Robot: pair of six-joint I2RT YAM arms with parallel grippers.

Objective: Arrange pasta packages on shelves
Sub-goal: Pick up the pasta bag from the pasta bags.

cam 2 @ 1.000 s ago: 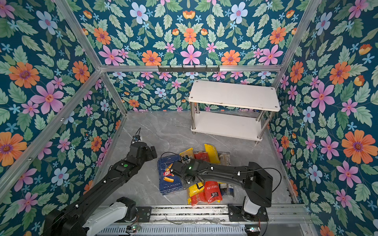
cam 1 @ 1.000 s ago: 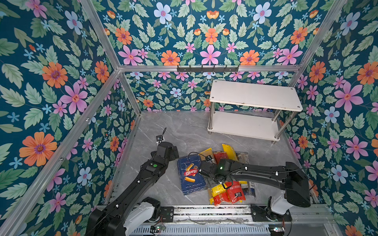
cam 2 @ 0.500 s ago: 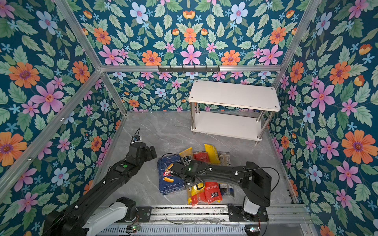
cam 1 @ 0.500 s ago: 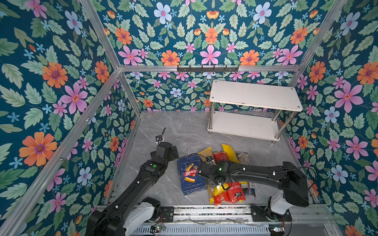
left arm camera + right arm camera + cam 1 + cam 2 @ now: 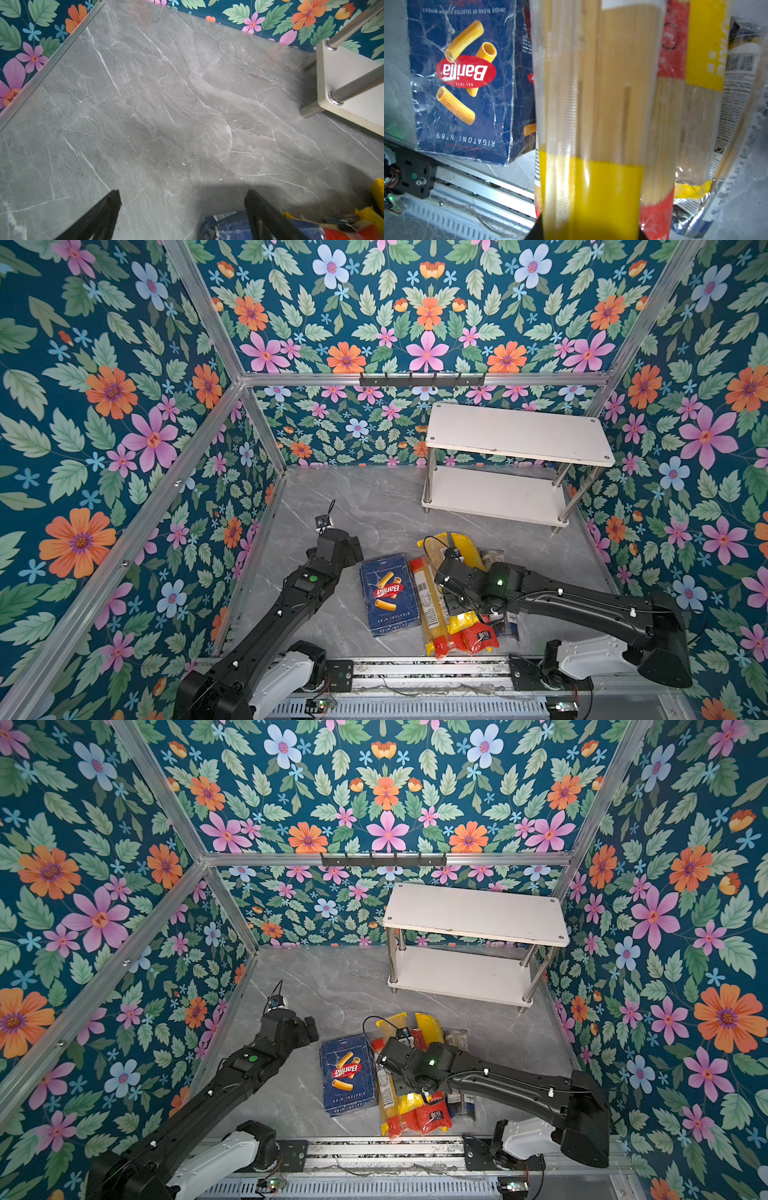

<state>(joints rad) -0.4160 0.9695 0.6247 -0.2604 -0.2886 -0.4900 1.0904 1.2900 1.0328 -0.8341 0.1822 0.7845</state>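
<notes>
Right tool (image 5: pixel 588 233) newly around spaghetti bag (image 5: pixel 430 610)

left arm (image 5: pixel 291 605) extended forward, left gripper (image 5: pixel 182 197) jaws wide apart. right arm (image 5: pixel 582 602) reaching low, right gripper (image 5: pixel 588 232) clamped on spaghetti bag (image 5: pixel 591 104).

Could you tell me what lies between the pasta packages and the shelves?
Nothing: bare tabletop separates the pasta packages from the shelves, in both top views.

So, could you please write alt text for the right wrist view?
A long clear plastic spaghetti bag with a yellow band fills the view, gripped by the right claw. Beside it, a dark-blue flat Barilla rigatoni pack and more spaghetti bags in red and yellow plastic lie on the grey marble table.
</notes>
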